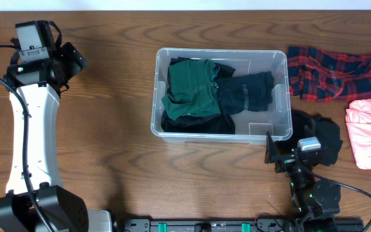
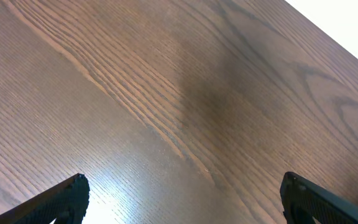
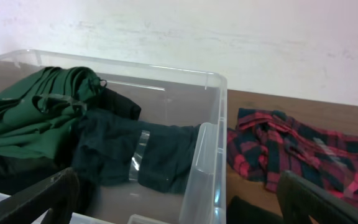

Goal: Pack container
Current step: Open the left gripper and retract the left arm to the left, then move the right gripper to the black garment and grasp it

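The clear plastic container [image 1: 282,96] stands at the table's middle, holding a green garment [image 1: 189,87], a dark teal garment [image 1: 247,90] and a black one [image 1: 195,122]. In the right wrist view the container [image 3: 207,155] shows the same green garment [image 3: 36,118] and teal garment [image 3: 123,149]. My right gripper [image 1: 282,153] is open and empty at the container's near right corner, next to a black garment [image 1: 324,135]. My left gripper [image 1: 69,64] is open and empty over bare wood at the far left.
A red and navy plaid shirt [image 1: 333,74] lies right of the container and also shows in the right wrist view [image 3: 297,149]. A pink garment [image 1: 369,132] lies at the right edge. A white wall [image 3: 229,37] stands behind the table.
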Robot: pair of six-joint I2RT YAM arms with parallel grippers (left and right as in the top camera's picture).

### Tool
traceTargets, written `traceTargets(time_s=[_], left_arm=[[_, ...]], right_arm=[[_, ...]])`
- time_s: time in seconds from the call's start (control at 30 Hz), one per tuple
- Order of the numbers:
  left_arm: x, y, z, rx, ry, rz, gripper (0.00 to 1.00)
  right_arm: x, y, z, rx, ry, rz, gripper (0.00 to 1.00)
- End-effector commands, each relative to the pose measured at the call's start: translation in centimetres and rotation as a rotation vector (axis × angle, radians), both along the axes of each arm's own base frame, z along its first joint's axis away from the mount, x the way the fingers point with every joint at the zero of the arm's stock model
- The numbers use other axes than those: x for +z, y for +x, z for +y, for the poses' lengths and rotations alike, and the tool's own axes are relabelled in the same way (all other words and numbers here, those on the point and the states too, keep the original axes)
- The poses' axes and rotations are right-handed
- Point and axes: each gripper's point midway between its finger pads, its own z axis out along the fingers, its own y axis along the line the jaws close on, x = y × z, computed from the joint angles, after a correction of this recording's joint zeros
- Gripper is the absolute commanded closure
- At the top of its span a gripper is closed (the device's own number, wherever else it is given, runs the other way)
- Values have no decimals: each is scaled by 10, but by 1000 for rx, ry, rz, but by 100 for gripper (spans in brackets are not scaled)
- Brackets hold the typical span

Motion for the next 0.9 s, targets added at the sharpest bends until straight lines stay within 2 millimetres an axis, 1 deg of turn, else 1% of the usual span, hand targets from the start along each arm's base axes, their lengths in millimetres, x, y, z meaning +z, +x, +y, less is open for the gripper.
traceTargets(time_s=[0.0, 0.13, 0.2, 0.27, 0.3, 0.4, 0.5, 0.6, 0.73, 0.8, 0.87], left_arm=[[3, 0, 4, 12, 14, -2, 2], [3, 0, 4, 12, 14, -2, 2], [3, 0, 4, 12, 14, -2, 2], [3, 0, 4, 12, 14, -2, 2], [3, 0, 4, 12, 14, -2, 2], [3, 0, 4, 12, 14, -2, 2], [3, 0, 4, 12, 14, -2, 2], [3, 0, 4, 12, 14, -2, 2], [3, 0, 4, 12, 14, -2, 2], [3, 0, 4, 12, 14, -2, 2], [3, 0, 4, 12, 14, -2, 2]], right_arm=[[-6, 1, -2, -12, 39, 31, 1], [-14, 2, -3, -20, 32, 87, 1], [-11, 2, -11, -69, 19, 130, 1], [3, 1, -24, -142, 3, 162, 1], [15, 1, -32, -185, -6, 174, 1], [50, 3, -45, -265, 11, 214, 1], [82, 10, -56, -328, 18, 265, 1], [105, 20, -66, -369, 8, 335, 1], [120, 33, -75, -383, 22, 424, 1], [120, 40, -79, -373, 46, 465, 1], [111, 45, -82, -350, 83, 511, 1]])
